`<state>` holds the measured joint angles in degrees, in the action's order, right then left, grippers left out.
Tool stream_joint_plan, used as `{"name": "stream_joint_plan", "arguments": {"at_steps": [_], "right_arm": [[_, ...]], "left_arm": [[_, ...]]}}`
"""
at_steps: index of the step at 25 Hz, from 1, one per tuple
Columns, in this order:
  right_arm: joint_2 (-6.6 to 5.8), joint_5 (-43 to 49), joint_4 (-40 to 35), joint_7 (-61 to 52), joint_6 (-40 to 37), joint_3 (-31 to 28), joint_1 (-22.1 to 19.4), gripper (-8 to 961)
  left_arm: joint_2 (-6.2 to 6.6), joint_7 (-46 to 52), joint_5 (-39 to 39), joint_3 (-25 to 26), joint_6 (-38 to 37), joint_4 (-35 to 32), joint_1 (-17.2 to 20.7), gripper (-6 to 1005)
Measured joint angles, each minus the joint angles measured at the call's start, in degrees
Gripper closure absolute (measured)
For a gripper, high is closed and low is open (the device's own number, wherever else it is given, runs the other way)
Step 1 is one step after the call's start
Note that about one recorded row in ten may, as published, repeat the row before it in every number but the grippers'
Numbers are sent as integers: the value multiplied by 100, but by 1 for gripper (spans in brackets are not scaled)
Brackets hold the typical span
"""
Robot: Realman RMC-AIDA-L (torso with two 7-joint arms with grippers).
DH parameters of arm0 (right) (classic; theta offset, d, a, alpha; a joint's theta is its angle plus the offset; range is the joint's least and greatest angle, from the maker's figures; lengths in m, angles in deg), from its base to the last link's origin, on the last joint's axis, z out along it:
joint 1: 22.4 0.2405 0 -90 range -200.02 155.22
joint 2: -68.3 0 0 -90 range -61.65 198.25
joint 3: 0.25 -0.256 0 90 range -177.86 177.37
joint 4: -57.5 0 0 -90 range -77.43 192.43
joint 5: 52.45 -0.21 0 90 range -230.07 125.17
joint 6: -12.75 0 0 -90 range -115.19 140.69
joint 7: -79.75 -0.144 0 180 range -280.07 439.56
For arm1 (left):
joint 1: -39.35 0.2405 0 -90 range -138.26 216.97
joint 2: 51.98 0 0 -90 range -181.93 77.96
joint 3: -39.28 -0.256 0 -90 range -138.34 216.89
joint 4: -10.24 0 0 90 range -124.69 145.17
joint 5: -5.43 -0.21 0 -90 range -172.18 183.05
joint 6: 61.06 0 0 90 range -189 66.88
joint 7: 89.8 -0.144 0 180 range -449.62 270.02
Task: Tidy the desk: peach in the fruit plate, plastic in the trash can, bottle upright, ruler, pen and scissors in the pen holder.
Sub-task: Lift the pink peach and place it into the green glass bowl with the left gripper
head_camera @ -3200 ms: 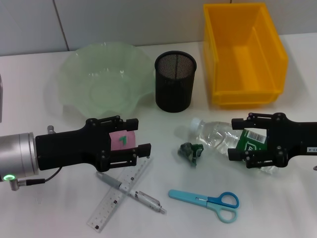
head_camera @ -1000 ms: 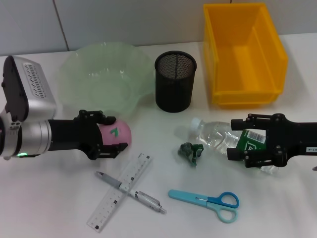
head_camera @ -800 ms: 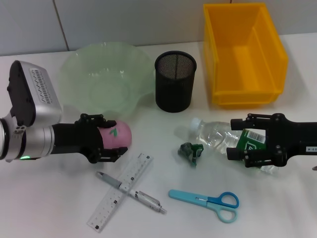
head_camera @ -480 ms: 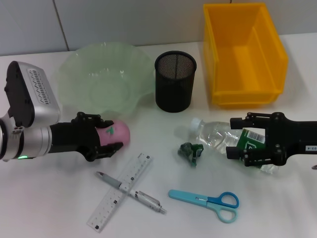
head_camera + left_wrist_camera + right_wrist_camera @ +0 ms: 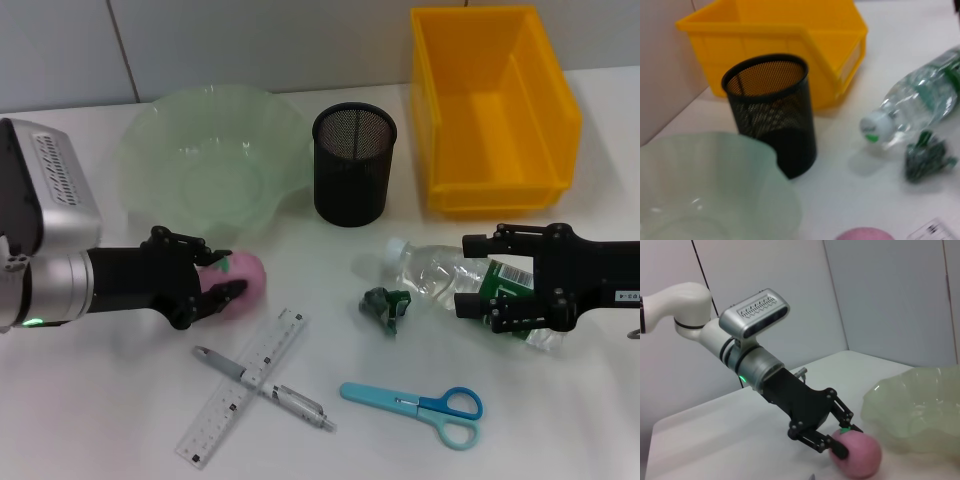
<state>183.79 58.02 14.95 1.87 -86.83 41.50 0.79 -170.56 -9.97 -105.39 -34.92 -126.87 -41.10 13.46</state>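
White tabletop (image 5: pixel 560 440) backed by a pale grey wall is carrying all the objects. Left gripper (image 5: pixel 222 277) is reaching in from the robot's left, its black fingers (image 5: pixel 840 449) closing around the round pink peach (image 5: pixel 245 278), which is sitting at the fingertips. Just beyond this gripper is lying the translucent pale-green wavy-rimmed fruit plate (image 5: pixel 160 135); the black wire-mesh pen holder (image 5: pixel 354 164) is standing farther off toward the robot's right. Nearer the robot than the gripper, a clear plastic ruler (image 5: pixel 243 387) is lying crossed with a silver pen (image 5: pixel 266 389). Right gripper (image 5: pixel 478 275) is hovering at the robot's right, its jaws spread above the clear plastic bottle with green label (image 5: pixel 450 274), which is lying on its side, white cap pointing away from the gripper toward the left arm. Just past that cap is sitting a crumpled green plastic scrap (image 5: pixel 385 304). Blue-handled scissors (image 5: pixel 418 403) are lying nearer the robot than this gripper, and the rectangular yellow bin (image 5: pixel 490 110) is standing beyond it.
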Motion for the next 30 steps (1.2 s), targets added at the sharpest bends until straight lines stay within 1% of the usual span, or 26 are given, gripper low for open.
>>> {"name": "stream_joint_plan", "arguments": {"at_steps": [2, 3, 5, 7, 8, 10, 12, 13, 14, 17, 18, 19, 20, 21, 23, 24, 25, 30], "right_arm": [[0, 0, 1, 0, 0, 0, 1, 130], [0, 0, 2, 0, -1, 0, 1, 130], [0, 1, 5, 0, -1, 0, 1, 130], [0, 1, 6, 0, -1, 0, 1, 130], [0, 2, 8, 0, -1, 0, 1, 130], [0, 2, 15, 0, -1, 0, 0, 130], [0, 6, 15, 0, -1, 0, -7, 130], [0, 10, 11, 0, -1, 0, -10, 130], [2, 14, 7, 0, -2, 0, -12, 130], [5, 19, 3, 0, -38, 0, -32, 130], [6, 17, 2, 0, -54, 0, -38, 130], [7, 14, 2, -1, -61, -1, -41, 130], [7, 11, 1, -3, -65, -5, -41, 130], [7, 10, 1, -17, -70, -9, -42, 130], [2, 10, -7, -80, -90, -15, -43, 131], [-2, 10, -15, -120, -106, -16, -43, 131], [-6, 10, -21, -141, -116, -17, -43, 131], [-15, 9, -41, -152, -140, -27, -43, 131]], "left_arm": [[1, 39, 23, 27, -84, -33, 13, 601], [4, 141, 200, 127, -375, -142, 71, 622], [15, 219, 448, 271, -658, -204, 122, 670], [19, 238, 517, 321, -733, -210, 130, 677], [21, 268, 811, 544, -982, -154, 148, 680], [20, 269, 1083, 661, -1124, -78, 161, 687], [20, 267, 1196, 681, -1164, -50, 162, 694], [18, 235, 1518, 694, -1232, 20, 164, 697], [14, 222, 1625, 692, -1236, 35, 164, 700], [14, 222, 1625, 692, -1236, 35, 164, 711], [7, 201, 1782, 685, -1234, 63, 164, 714], [-11, 16, 2356, 684, -1171, 339, 96, 729], [-11, 16, 2356, 684, -1171, 339, 96, 743], [-13, -113, 2597, 694, -1145, 501, 61, 758], [-13, -113, 2597, 694, -1145, 501, 61, 770], [-15, -455, 3108, 689, -1009, 898, 14, 775], [-19, -645, 3352, 670, -901, 1068, -6, 781], [-34, -1220, 4033, 654, -576, 1600, -164, 829]]}}
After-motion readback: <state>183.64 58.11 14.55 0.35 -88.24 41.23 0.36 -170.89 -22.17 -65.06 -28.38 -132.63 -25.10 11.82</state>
